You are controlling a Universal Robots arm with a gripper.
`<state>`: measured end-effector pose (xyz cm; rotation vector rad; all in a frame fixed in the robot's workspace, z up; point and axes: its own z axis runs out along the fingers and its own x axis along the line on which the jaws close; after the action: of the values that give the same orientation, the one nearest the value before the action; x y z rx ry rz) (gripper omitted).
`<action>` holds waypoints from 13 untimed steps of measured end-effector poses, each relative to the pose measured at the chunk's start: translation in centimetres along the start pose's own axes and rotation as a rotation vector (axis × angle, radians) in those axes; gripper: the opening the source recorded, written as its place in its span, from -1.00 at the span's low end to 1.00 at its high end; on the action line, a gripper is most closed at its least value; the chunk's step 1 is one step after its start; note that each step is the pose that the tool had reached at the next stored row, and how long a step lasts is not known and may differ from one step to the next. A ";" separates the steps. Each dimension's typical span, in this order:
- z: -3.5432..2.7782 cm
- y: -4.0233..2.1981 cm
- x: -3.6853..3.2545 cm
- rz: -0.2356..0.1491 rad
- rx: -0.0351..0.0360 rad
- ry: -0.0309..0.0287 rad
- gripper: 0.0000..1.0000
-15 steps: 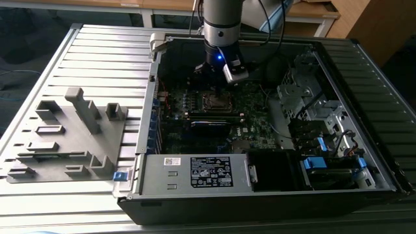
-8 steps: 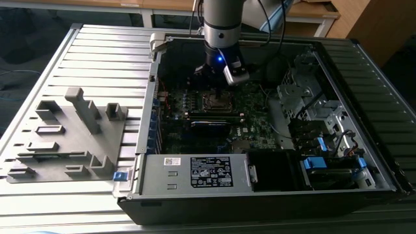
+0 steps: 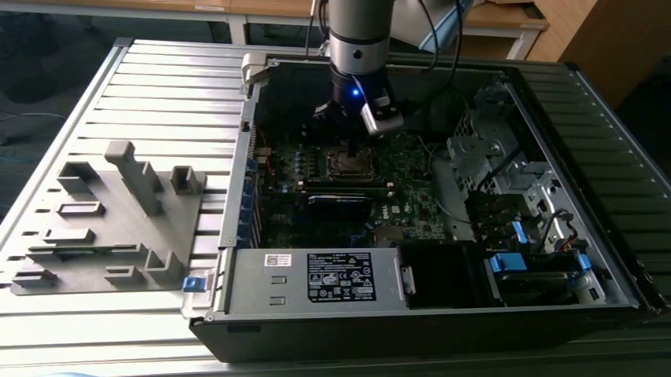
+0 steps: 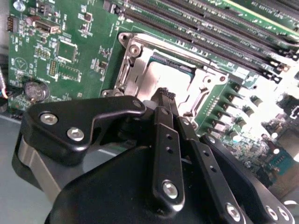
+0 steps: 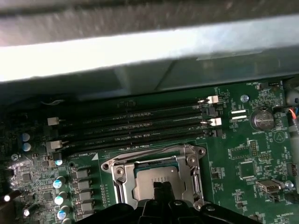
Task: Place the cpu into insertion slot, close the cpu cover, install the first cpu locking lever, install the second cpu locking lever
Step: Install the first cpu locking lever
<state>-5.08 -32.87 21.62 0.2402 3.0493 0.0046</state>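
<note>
My gripper [image 3: 353, 148] hangs inside the open computer case, right over the cpu socket [image 3: 350, 162]. In both wrist views its black fingertips [image 4: 162, 94] are pressed together with nothing between them, and they point at the middle of the socket. The cpu [image 4: 175, 77], with a dull grey top, lies in the socket and shows through the square opening of the cpu cover [image 4: 135, 70]. The silvery cover frame [image 5: 154, 161] lies flat around the cpu [image 5: 147, 179]. My gripper [image 5: 161, 186] is just above the chip; I cannot tell whether it touches.
Black memory slots [image 5: 135, 126] run beside the socket, with the case wall [image 5: 149, 60] beyond them. In the exterior view a grey fixture plate [image 3: 105, 228] lies left of the case. The power supply [image 3: 314, 279] and drive cage [image 3: 504, 188] stand close by.
</note>
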 end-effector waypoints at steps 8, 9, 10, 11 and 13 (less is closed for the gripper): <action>-0.56 0.00 -0.05 -0.001 -0.0016 0.0002 -0.79; -0.56 0.01 -0.05 -0.001 -0.0017 0.0003 -0.79; -0.56 0.01 -0.05 -0.002 -0.0016 0.0003 -0.79; -0.56 0.01 -0.05 -0.002 -0.0017 0.0003 -0.79; -0.56 0.01 -0.05 -0.002 -0.0017 0.0002 -0.79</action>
<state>-5.08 -32.88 22.17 0.2377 3.0496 0.0071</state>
